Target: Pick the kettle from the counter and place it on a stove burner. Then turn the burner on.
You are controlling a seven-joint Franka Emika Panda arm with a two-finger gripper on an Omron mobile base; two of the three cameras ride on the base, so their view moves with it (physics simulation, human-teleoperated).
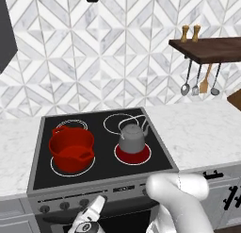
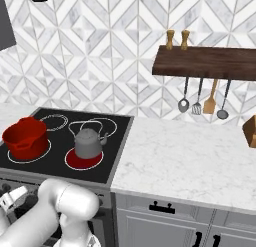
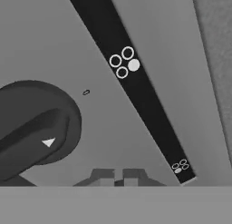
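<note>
A small round grey metal kettle [image 1: 131,139] with a thin wire handle is seen at the middle of the left base view, standing on a burner [image 1: 132,154] that glows red in the flat black glass. A shiny red pot [image 1: 71,149] is set to its left. White marble counter [image 1: 203,133] lies at the right. The gripper [image 3: 115,175] is down by a dark round knob [image 3: 34,129], its fingers close together with nothing between.

Folded way down low, white elbow bulging up at about 5 o'clock in the left base view. Gripper [image 1: 98,202] reaching off toward 8 o'clock from that elbow. Fingertips [image 3: 103,177] sitting side by side, basically touching, nothing pinched between.
</note>
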